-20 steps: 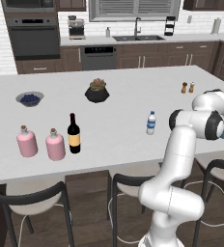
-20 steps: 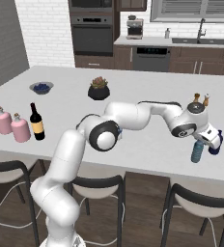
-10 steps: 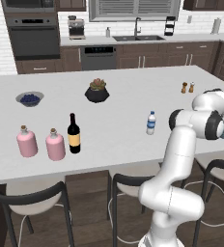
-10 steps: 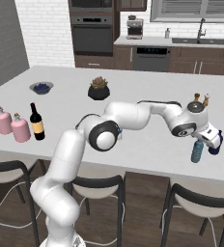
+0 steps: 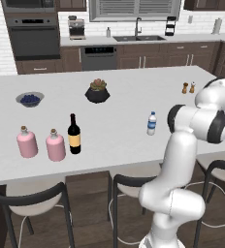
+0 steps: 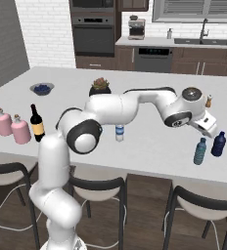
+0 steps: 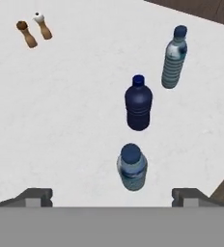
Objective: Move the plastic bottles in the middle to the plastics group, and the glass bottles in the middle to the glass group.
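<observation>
The plastic bottle [image 5: 152, 123], small and clear with a blue label and blue cap, stands mid-counter; it also shows behind my arm as the water bottle [image 6: 119, 132]. The glass bottle, a dark wine bottle [image 5: 74, 134] [image 6: 36, 123], stands beside the two pink flasks [image 5: 55, 145] [image 6: 20, 130] of the glass group. At the right end is the plastics group: a dark blue bottle [image 7: 138, 102] [image 6: 218, 144] and a teal ribbed bottle [image 7: 175, 58]. My gripper [image 7: 112, 195] [image 6: 211, 131] is open, hovering just above a blue-capped bottle [image 7: 132, 166] [image 6: 200, 151], apart from it.
Salt and pepper shakers [image 7: 34, 30] [image 5: 188, 87] stand on the counter beyond the bottles. A potted plant [image 5: 97, 91] and a bowl of blueberries [image 5: 30, 99] sit farther back. Stools line the counter's near edge [image 6: 135, 168].
The jaws have gone from shut on the blue-capped bottle to wide open. The bottle now stands free on the counter, and the hand has lifted slightly.
</observation>
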Robot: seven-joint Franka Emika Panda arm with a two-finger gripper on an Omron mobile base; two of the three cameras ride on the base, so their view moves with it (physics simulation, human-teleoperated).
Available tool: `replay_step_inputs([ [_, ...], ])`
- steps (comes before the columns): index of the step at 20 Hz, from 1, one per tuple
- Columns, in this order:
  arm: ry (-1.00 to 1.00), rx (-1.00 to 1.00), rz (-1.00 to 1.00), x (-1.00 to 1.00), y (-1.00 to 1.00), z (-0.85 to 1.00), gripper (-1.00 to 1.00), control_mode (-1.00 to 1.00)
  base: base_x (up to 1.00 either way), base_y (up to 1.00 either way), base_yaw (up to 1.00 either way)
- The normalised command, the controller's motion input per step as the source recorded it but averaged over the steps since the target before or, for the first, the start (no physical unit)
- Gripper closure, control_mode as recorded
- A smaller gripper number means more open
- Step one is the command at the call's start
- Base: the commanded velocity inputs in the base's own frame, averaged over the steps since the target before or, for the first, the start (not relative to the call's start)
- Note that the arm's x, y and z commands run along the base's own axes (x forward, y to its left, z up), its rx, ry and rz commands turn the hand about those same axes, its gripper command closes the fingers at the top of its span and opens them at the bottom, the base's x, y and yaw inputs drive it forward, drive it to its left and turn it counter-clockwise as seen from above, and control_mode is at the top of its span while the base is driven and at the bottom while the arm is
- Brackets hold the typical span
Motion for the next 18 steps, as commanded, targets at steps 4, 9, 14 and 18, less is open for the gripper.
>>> replay_step_inputs([
  [4, 0.00, -0.06, 0.10, -0.03, 0.98, 0.36, -1.00, -1.00, 0.00, 0.00, 0.00],
  [9, 0.12, -0.02, 0.23, 0.00, 1.00, 0.27, -1.00, -1.00, 0.00, 0.00, 0.00],
  [14, 0.22, -0.02, 0.38, 0.00, 1.00, 0.07, -1.00, -1.00, 0.00, 0.00, 0.00],
  [18, 0.24, -0.07, 0.39, -0.04, 1.00, 0.04, -1.00, -1.00, 0.00, 0.00, 0.00],
])
